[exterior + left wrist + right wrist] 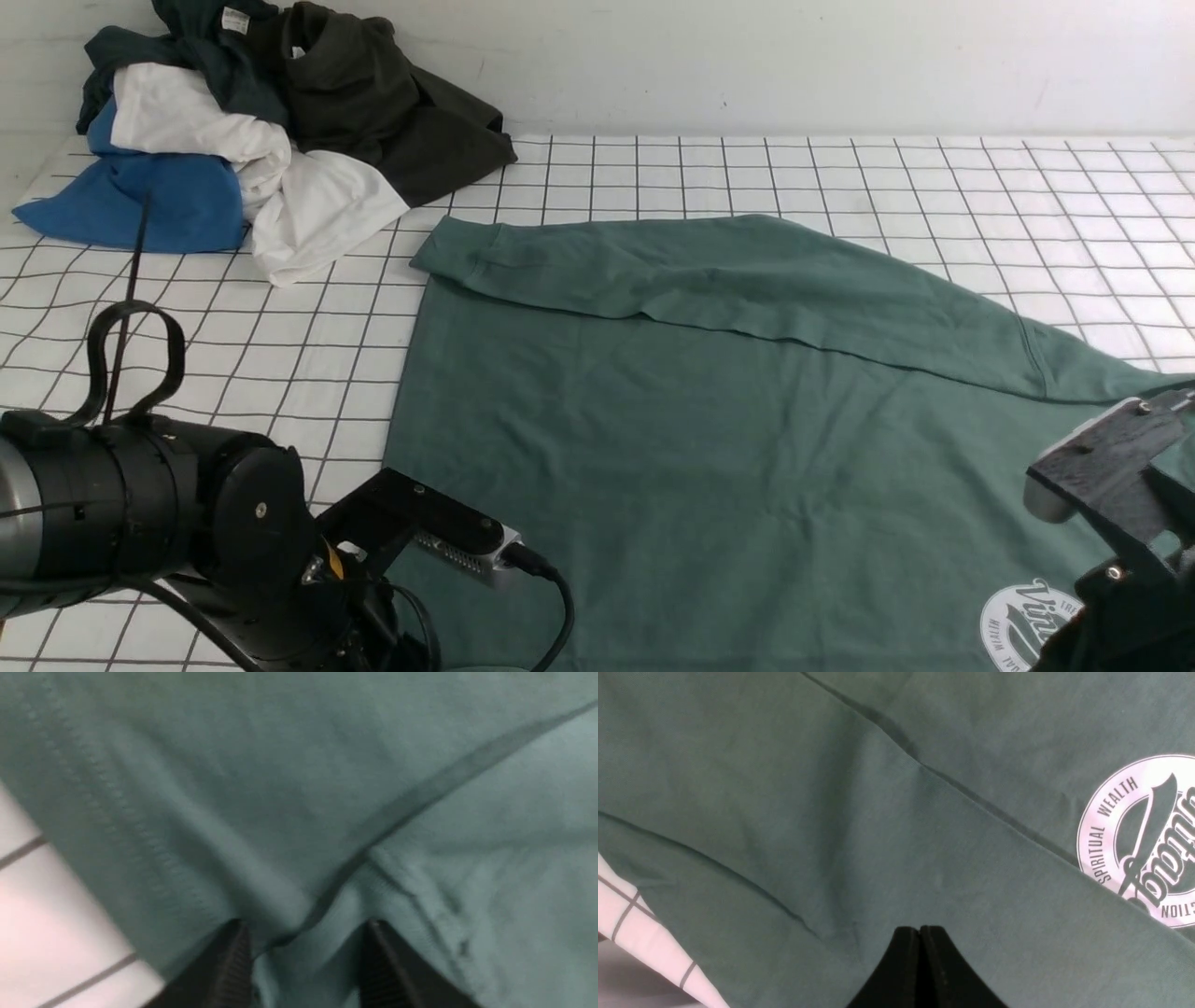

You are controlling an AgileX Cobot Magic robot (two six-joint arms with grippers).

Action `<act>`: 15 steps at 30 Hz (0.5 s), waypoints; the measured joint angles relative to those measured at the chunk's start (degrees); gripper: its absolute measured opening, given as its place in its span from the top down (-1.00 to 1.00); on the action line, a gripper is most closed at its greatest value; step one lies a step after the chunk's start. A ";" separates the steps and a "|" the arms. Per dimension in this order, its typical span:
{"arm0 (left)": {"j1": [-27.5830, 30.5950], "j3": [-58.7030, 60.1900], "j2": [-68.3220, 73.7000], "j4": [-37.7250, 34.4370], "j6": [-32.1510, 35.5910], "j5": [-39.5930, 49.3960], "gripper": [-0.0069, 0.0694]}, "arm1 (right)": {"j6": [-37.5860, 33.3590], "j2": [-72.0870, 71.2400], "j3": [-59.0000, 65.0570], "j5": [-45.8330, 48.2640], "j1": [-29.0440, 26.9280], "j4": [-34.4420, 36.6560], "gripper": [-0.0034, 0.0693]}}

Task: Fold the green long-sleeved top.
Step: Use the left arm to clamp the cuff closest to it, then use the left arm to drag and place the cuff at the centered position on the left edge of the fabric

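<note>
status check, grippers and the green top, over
left gripper jaws apart astride a fold of the green top. right gripper shut over it. clothes pile far left, apart.

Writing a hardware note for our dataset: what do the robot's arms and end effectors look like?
The left arm is glossy black with a silver-grey section, a looped black cable and a grey wrist camera. The right arm shows a dark grey bracket with screws. The left end effector has black ribbed fingers; the right end effector has smooth black ones.
</note>
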 joint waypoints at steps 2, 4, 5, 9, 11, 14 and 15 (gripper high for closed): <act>-0.91 0.00 -0.72 -0.64 0.05 0.42 0.38 | 0.00 0.00 0.00 0.00 0.00 0.00 0.95; -1.72 -0.12 -1.83 -0.87 0.12 1.27 0.65 | 0.00 0.00 0.00 0.00 0.00 0.00 0.95; -1.90 -0.18 -2.14 -0.87 0.12 1.43 0.70 | 0.00 0.00 0.00 0.00 0.00 0.00 0.95; -2.08 -1.64 -2.89 -0.51 0.15 3.57 0.73 | 0.00 0.00 0.00 0.00 0.00 0.00 0.95; -2.08 -3.04 -3.23 0.42 0.01 5.47 0.73 | 0.00 0.00 0.00 0.00 0.00 0.00 0.95; -2.08 -8.76 -4.01 2.85 -0.23 10.73 0.73 | 0.00 0.00 0.00 -0.06 0.00 0.00 0.95; -2.08 -8.76 -4.01 3.02 -0.23 10.73 0.73 | 0.00 0.00 0.00 -0.06 0.00 0.00 0.95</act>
